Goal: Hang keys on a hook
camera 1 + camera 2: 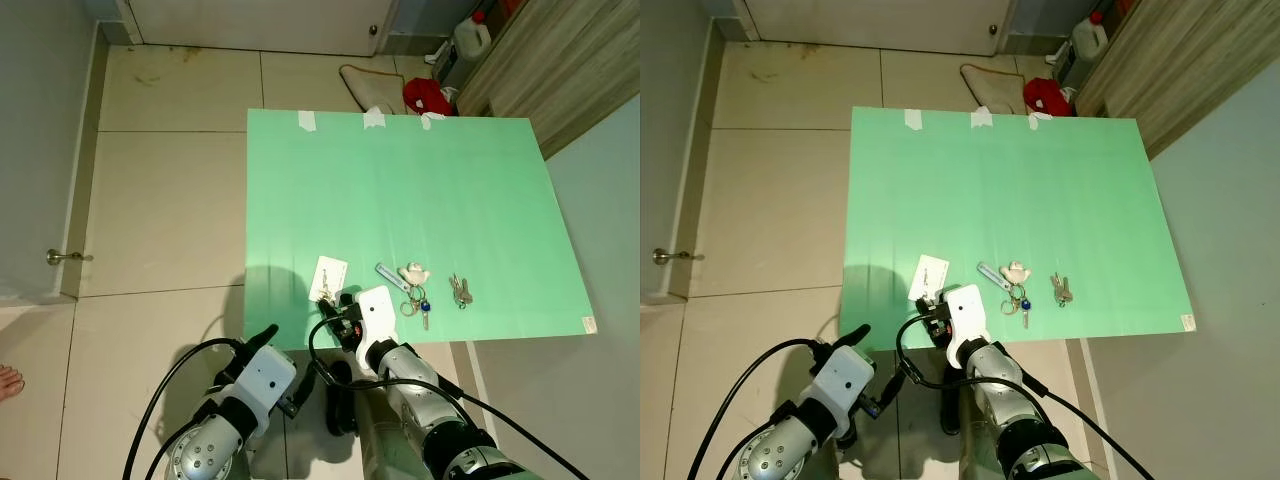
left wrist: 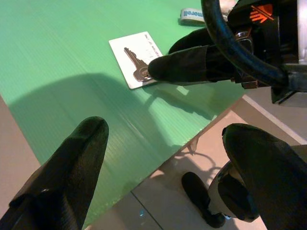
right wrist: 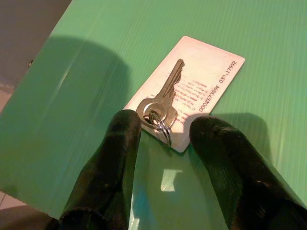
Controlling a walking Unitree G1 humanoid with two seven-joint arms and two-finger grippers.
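Observation:
A single silver key (image 3: 165, 96) with a ring lies on a white card (image 3: 204, 79) near the front edge of the green tabletop (image 1: 400, 190). My right gripper (image 3: 165, 139) is open just over that edge, its two black fingers either side of the key's ring without closing on it. Further right lie a key bunch (image 1: 413, 290) with a white tag and blue strap, and a pair of loose keys (image 1: 459, 291). My left gripper (image 2: 163, 158) hangs open and empty just off the table's front left corner, facing the card (image 2: 136, 57).
Tiled floor surrounds the table. Beyond its far edge lie a red cloth (image 1: 428, 95) and a white jug (image 1: 472, 38). A wooden cabinet (image 1: 560, 60) stands at the right, a door stop (image 1: 62, 257) at the left wall. A person's toes (image 1: 8, 381) show at far left.

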